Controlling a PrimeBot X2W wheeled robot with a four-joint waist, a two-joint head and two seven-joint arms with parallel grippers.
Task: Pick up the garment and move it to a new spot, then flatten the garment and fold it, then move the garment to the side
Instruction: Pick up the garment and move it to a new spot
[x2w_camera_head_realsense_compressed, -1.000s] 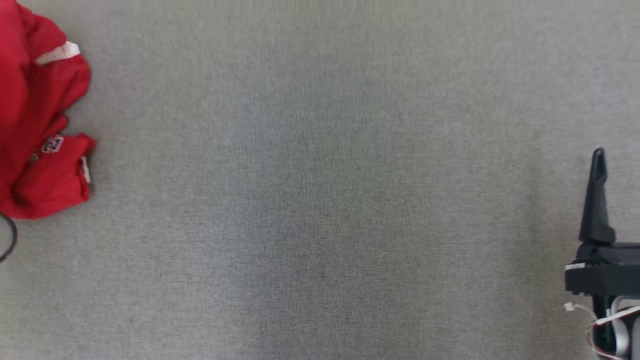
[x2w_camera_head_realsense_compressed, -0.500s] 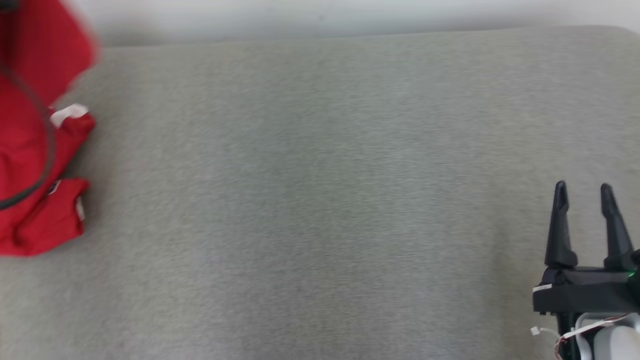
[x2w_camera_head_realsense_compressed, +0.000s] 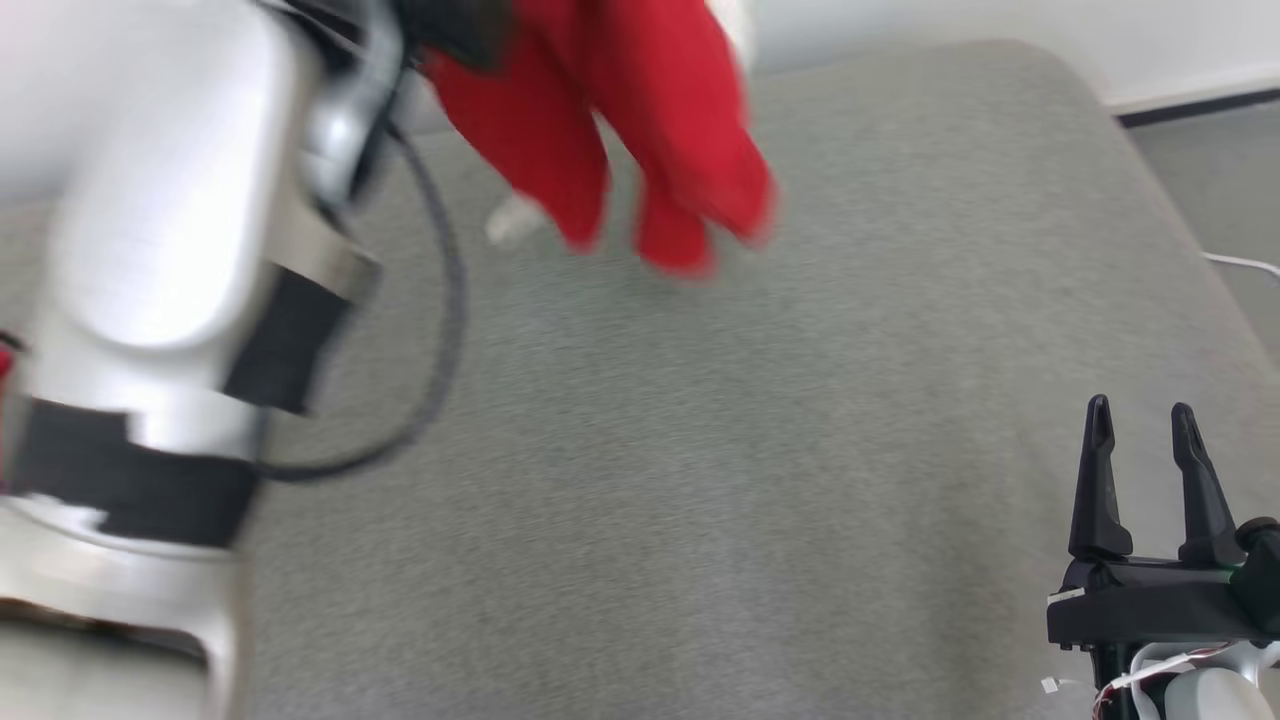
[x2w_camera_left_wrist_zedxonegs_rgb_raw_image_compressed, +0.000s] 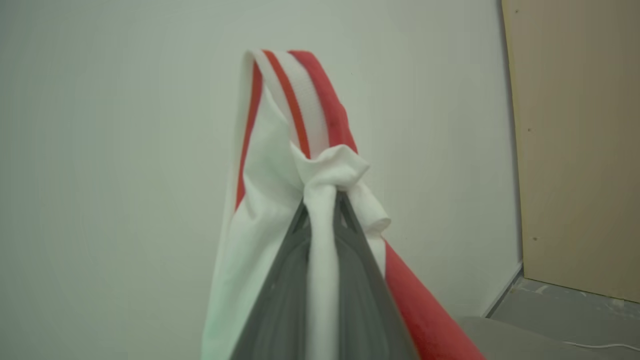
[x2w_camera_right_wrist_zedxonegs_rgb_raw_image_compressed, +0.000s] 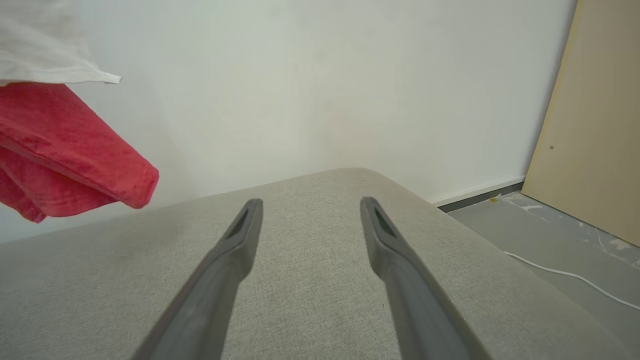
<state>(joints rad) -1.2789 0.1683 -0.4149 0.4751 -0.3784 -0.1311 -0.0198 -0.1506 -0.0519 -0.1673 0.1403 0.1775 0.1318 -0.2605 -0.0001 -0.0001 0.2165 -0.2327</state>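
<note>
The garment (x2w_camera_head_realsense_compressed: 640, 120) is red with white trim and hangs in the air over the far part of the grey cushioned surface (x2w_camera_head_realsense_compressed: 700, 480). In the left wrist view my left gripper (x2w_camera_left_wrist_zedxonegs_rgb_raw_image_compressed: 324, 200) is shut on a bunched white and red-striped part of the garment (x2w_camera_left_wrist_zedxonegs_rgb_raw_image_compressed: 300, 130), held up in front of a pale wall. My left arm (x2w_camera_head_realsense_compressed: 170, 300) fills the head view's left side, blurred. My right gripper (x2w_camera_head_realsense_compressed: 1140, 420) is open and empty at the lower right, above the surface. The right wrist view shows its gripper (x2w_camera_right_wrist_zedxonegs_rgb_raw_image_compressed: 310, 210) with fingers spread and the garment (x2w_camera_right_wrist_zedxonegs_rgb_raw_image_compressed: 70, 150) dangling at upper left.
The grey surface ends in a rounded far-right corner (x2w_camera_right_wrist_zedxonegs_rgb_raw_image_compressed: 360, 175). Beyond it lie grey floor (x2w_camera_right_wrist_zedxonegs_rgb_raw_image_compressed: 550, 235), a white cable (x2w_camera_right_wrist_zedxonegs_rgb_raw_image_compressed: 565, 275), a pale wall (x2w_camera_right_wrist_zedxonegs_rgb_raw_image_compressed: 300, 75) and a tan board (x2w_camera_right_wrist_zedxonegs_rgb_raw_image_compressed: 595, 125) leaning at right. A dark cable (x2w_camera_head_realsense_compressed: 440, 330) loops from my left arm.
The head camera has tilted and turned. My left arm has swung into view and lifted the garment off the surface, carrying it rightward. The right gripper stays open.
</note>
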